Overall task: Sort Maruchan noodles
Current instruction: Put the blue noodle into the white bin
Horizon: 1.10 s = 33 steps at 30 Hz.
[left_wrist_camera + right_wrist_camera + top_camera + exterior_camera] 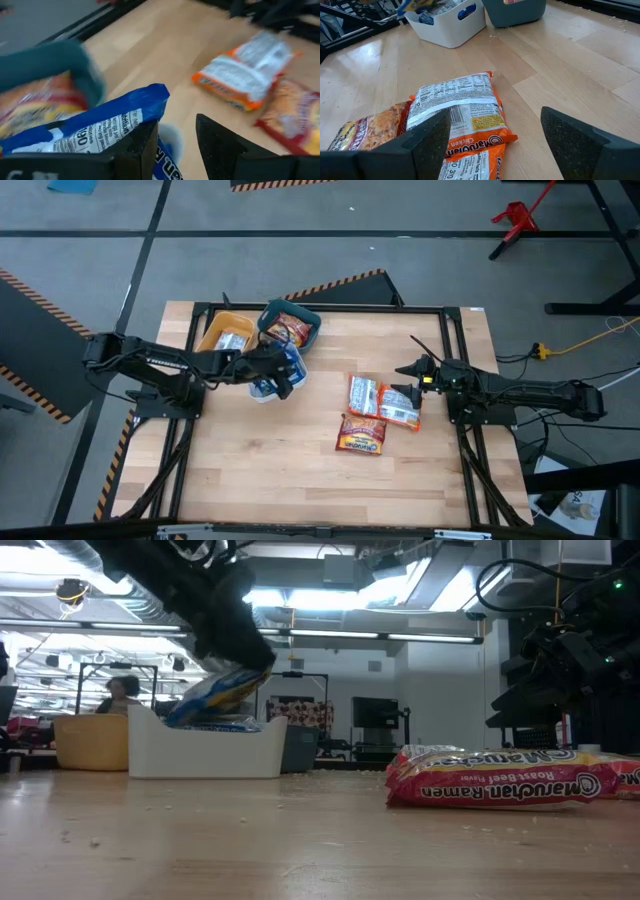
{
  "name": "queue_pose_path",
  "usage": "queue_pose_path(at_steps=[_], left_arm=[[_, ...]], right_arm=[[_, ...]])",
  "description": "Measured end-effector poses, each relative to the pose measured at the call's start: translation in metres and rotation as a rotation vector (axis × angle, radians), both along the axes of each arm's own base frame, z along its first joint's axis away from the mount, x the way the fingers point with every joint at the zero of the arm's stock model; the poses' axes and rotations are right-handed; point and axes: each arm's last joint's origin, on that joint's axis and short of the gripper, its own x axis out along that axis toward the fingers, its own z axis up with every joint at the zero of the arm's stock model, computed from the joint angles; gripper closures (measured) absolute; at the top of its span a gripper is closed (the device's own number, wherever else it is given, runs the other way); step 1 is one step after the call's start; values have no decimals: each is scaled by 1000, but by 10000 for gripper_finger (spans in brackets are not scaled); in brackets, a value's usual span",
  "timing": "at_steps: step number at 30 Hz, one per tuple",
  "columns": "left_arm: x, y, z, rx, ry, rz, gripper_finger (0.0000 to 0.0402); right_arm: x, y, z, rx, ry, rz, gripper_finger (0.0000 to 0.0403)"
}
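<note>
Noodle packets: three loose on table (250,480); left gripper (283,376) jaws indeterminate beside blue packet (107,120); right gripper (408,368) agape

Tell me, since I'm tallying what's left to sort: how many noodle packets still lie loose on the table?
3: two orange-silver packets side by side near the right gripper, and a red packet just in front of them. More may hide beneath.

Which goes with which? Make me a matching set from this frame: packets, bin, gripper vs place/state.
1 blue packet
2 beef packet
3 teal bin
4 right gripper

A open, beside the orange packets
B flat on the table
C holds a reddish packet
D against the left gripper, over the white bin

Pairs: 1-D, 2-B, 3-C, 4-A
</note>
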Motion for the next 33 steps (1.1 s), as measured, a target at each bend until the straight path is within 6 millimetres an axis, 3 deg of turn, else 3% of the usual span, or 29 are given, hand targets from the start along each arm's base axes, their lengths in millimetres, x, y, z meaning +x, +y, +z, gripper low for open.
queue_pose_path(at_steps=[6,15,23,27,33], left_arm=[[2,0,5,43,-30,-33,274],[-8,2,-15,-28,187,-81,272],[-15,2,-10,-13,204,-20,269],[-24,1,-7,32,364,88,270],[-26,2,3,119,401,162,270]], right_arm=[[0,0,0,-1,0,-1,107],[0,0,0,-1,0,-1,107],[0,0,0,0,0,0,107],[0,0,0,0,0,0,107],[0,0,0,0,1,-1,107]])
